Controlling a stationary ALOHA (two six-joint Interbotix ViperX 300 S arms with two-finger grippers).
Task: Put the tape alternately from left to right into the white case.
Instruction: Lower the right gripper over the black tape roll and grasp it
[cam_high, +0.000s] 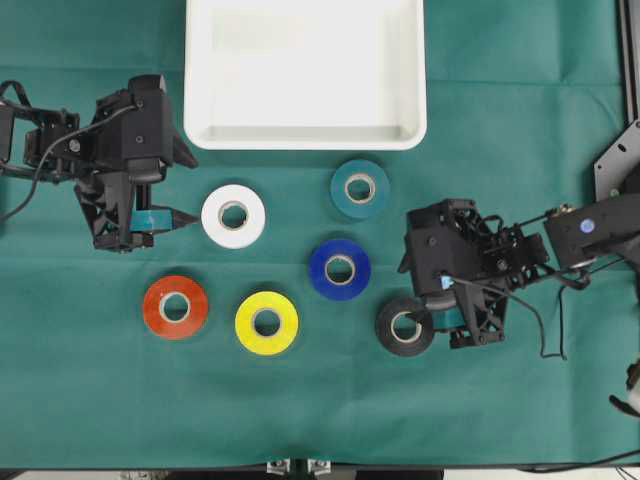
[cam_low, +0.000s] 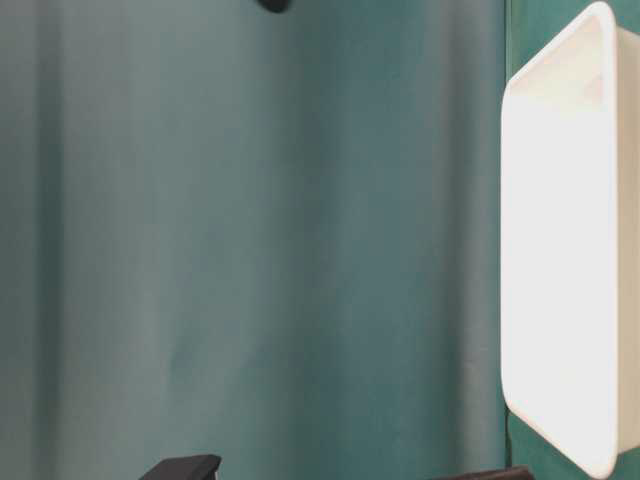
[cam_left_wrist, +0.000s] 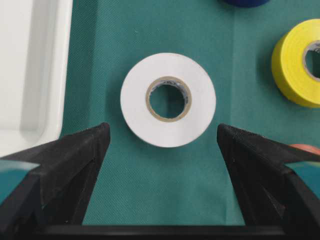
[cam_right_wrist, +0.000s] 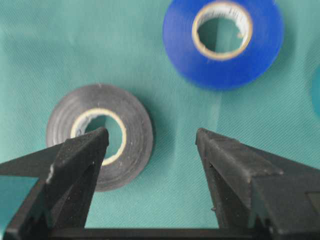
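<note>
The white case (cam_high: 305, 75) sits at the far middle of the green surface (cam_high: 520, 400), nothing in it. In front of it six tape rolls lie flat and apart from each other: a white roll (cam_high: 233, 216) nearest the case's left corner, a teal roll (cam_high: 360, 188) just below its right half, a blue roll (cam_high: 339, 269) in the middle, then an orange roll (cam_high: 175, 306), a yellow roll (cam_high: 266, 322) and a black roll (cam_high: 405, 326) along the near row. The left claw (cam_left_wrist: 162, 137) hovers just left of the white roll, fingers apart and holding nothing, the roll lying ahead of its tips. The right claw (cam_right_wrist: 152, 142) is spread wide over the black roll, one finger (cam_right_wrist: 82, 155) above the roll's hole, gripping nothing
</note>
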